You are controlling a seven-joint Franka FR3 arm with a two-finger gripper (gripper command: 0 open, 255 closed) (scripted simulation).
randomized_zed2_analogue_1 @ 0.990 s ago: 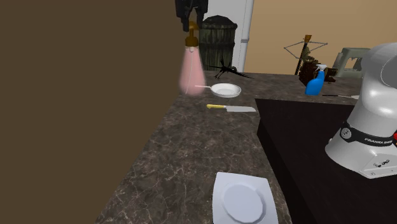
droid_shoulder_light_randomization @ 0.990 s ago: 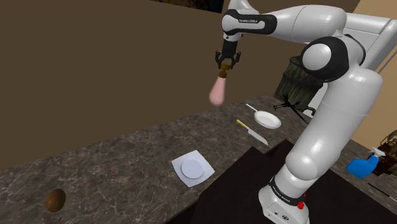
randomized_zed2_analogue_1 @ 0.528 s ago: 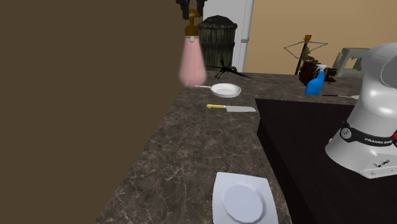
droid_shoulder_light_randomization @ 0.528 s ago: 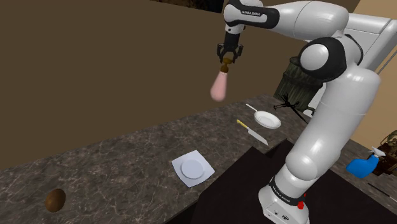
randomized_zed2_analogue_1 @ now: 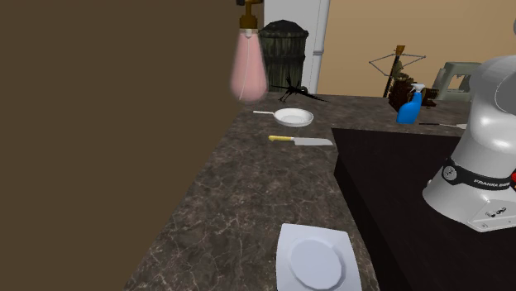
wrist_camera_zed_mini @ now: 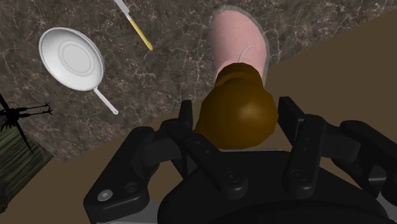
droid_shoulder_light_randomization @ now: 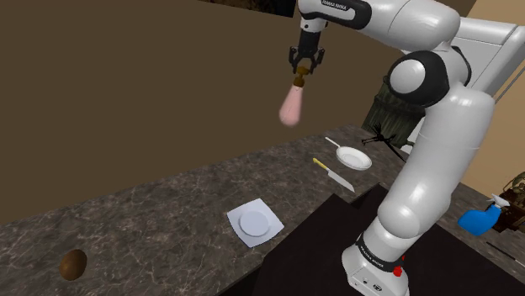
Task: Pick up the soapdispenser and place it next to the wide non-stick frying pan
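Pink-bodied with a brown pump top, the soapdispenser (droid_shoulder_light_randomization: 291, 105) hangs high above the dark marbled table (droid_shoulder_light_randomization: 160, 206). The jaws grip it by the pump head, one black finger on each side of the brown cap in the wrist view. It hangs near the brown wall. The white frying pan (droid_shoulder_light_randomization: 353, 157) lies on the table below, off toward the shoulder view's right, with a yellow-handled knife (droid_shoulder_light_randomization: 334, 175) near it. The pick looks done and the carry is in hand. Next, I judge, the arm must lower the bottle upright onto bare table beside the pan's rim, clear of handle and knife, before letting go.
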